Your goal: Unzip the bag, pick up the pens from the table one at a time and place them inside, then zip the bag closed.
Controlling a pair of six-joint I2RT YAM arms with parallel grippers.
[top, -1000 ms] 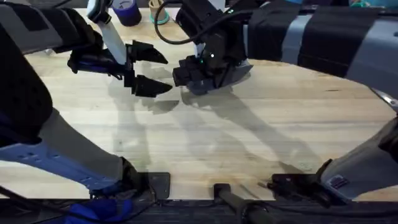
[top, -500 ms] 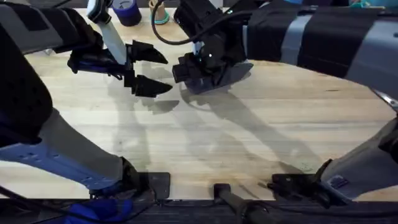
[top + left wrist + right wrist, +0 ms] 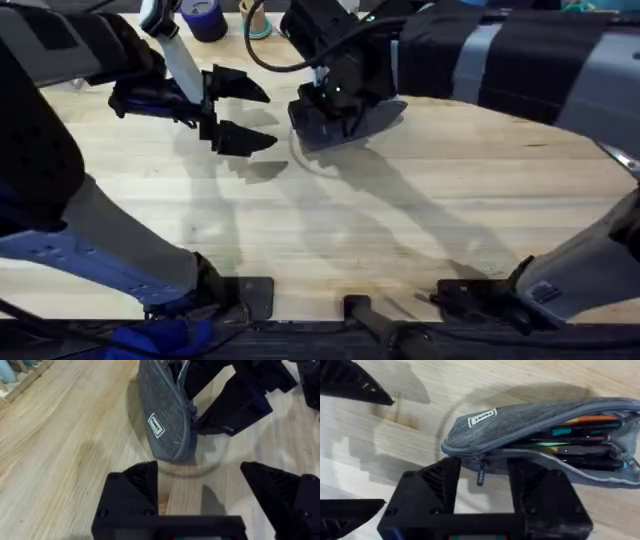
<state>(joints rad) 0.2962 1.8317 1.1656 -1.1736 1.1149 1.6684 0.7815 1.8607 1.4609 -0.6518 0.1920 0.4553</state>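
Observation:
The grey-blue bag [image 3: 372, 118] lies on the table [image 3: 400, 230] at the far middle, its zipper open. In the right wrist view the bag [image 3: 520, 417] gapes and several pens [image 3: 575, 442] lie inside it. My right gripper [image 3: 318, 108] hangs over the bag's left end, and in its own view the right gripper [image 3: 483, 477] stands narrowly open, with the zipper pull [image 3: 481, 476] dangling between its fingers and a gap on both sides. My left gripper [image 3: 243, 112] is wide open just left of the bag. The left gripper [image 3: 200, 495] holds nothing and faces the bag [image 3: 165, 415].
A dark blue cup [image 3: 205, 18] and a teal object [image 3: 257, 27] stand at the table's far edge behind my left arm. A wooden rack [image 3: 20, 377] shows off to one side. Bare wood stretches from the bag to the near edge.
My right gripper has shifted slightly right, closer over the bag's left end. The left arm has not moved.

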